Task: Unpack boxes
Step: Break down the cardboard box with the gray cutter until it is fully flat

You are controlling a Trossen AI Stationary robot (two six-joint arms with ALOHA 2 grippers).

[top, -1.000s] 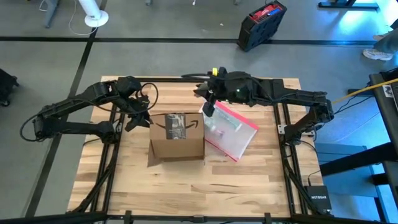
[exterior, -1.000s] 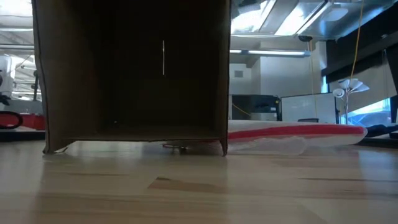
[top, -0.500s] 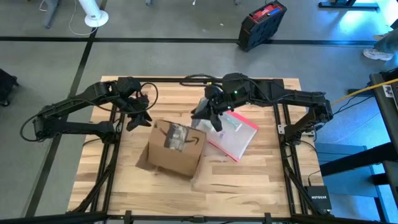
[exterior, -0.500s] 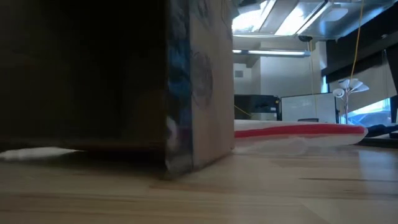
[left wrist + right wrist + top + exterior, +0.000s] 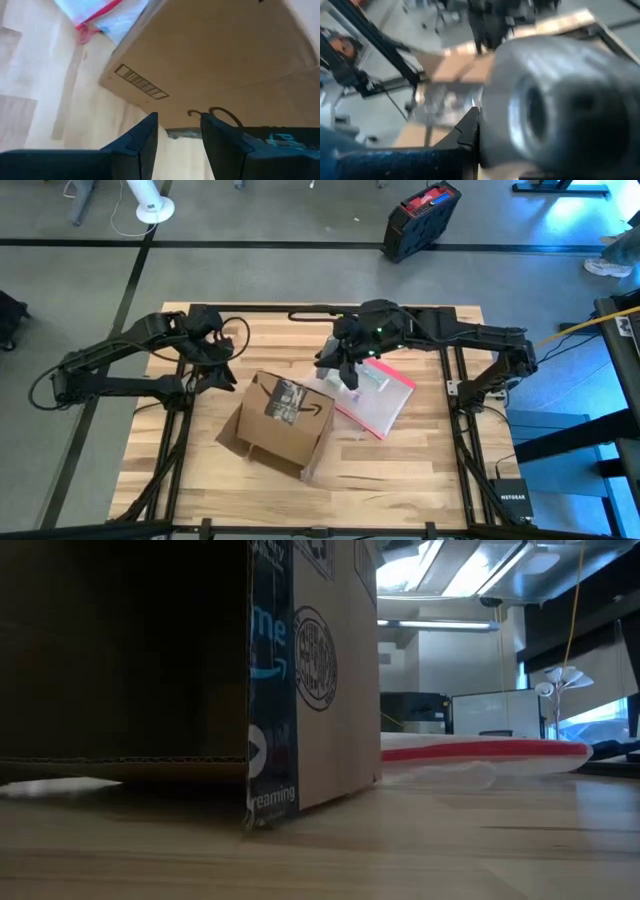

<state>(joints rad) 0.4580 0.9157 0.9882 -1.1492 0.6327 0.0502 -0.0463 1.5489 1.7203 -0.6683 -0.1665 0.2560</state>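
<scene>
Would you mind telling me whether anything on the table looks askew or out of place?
The box sits skewed to the table edges, open side facing the low camera. A white scrap lies beside it, and the pouch lies slanted alongside.

Clear pink-edged pouch on table, black-red case on floor

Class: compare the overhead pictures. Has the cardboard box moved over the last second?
Yes. The cardboard box has turned on the table, no longer square to its edges, and slid slightly toward the near edge.
</scene>
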